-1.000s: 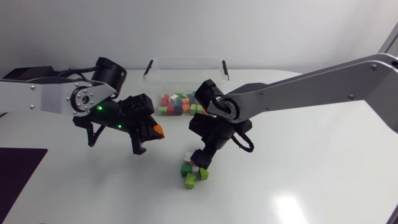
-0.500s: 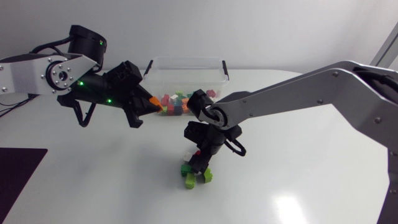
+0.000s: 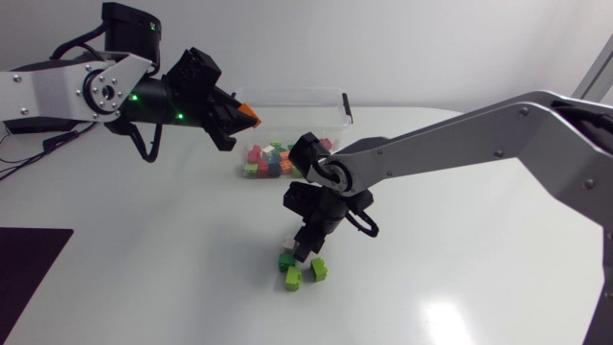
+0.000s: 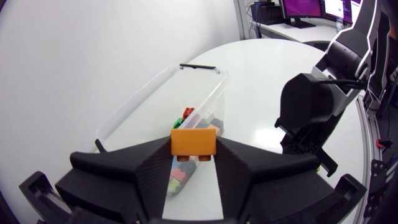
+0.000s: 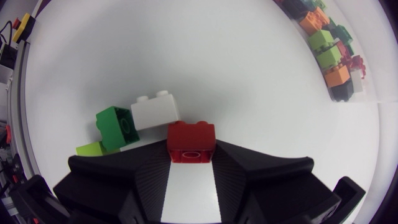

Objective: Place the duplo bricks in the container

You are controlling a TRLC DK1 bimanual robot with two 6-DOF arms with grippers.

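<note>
Tabletop, head view: I see a glossy white tabletop [image 3: 460, 287]. The clear plastic container [image 3: 330, 103] stands at its far side, with mixed sorted bricks [image 3: 268, 159] heaped inside.
Left arm, head view: my left end effector [image 3: 239, 113] hangs raised at the container's near-left corner with an orange brick [image 3: 251, 117] at its tip. I judge it is held high so the brick clears the wall.
Right arm, head view: my right end effector [image 3: 305, 251] points straight down onto the loose bricks [image 3: 292, 278] mid-table.
Left wrist view: the matte wedge fingers are narrowed onto the orange brick's two flat sides. The container lies ahead and below, with thin see-through walls and a black latch at its far end.
Right wrist view: both fingers pinch a red brick [image 5: 190, 142] from two sides, a round socket or stud facing me. A white brick [image 5: 157, 109] with two studs touches it just ahead. A dark green brick [image 5: 116, 126] sits beside that, with a lime brick [image 5: 90, 148] next to it. I cannot tell whether the red one is off the surface.
</note>
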